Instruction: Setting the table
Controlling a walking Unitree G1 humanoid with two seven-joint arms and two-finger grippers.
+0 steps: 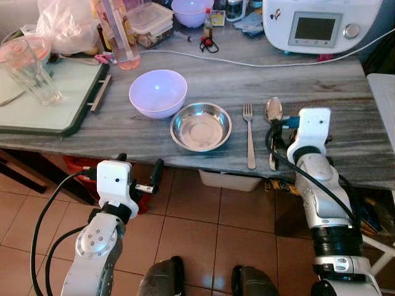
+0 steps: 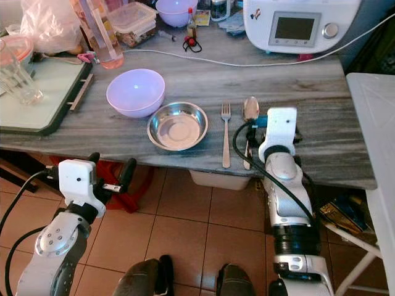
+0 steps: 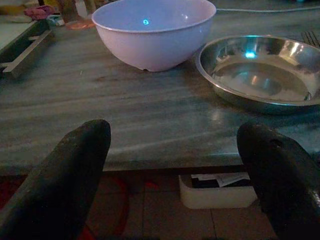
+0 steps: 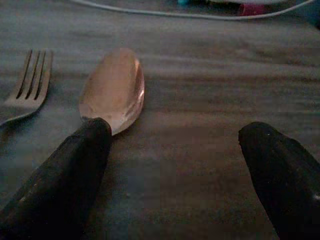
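Left hand (image 1: 141, 179) hangs open in front of the worktop (image 1: 203, 80) edge, idle. Right hand (image 4: 172, 165) rests open beside the spoon (image 1: 273, 126), which lies next to the fork (image 1: 249, 132) and steel dish (image 1: 200, 126). Risk: one finger overlaps the handle; withdrawing could drag the spoon askew.

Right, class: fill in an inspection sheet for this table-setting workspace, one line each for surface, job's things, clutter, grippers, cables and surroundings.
Surface: grey marble-look table, front edge facing the robot.
Job's things: lilac bowl; steel dish beside it; fork and spoon lying side by side to its right.
Clutter: drinking glass on a green tray, plastic bag, food containers, kitchen appliance.
Grippers: right gripper open, over the table by the spoon; left gripper open, in front of the table edge.
Cables: white cable across the tabletop.
Surroundings: tiled floor.
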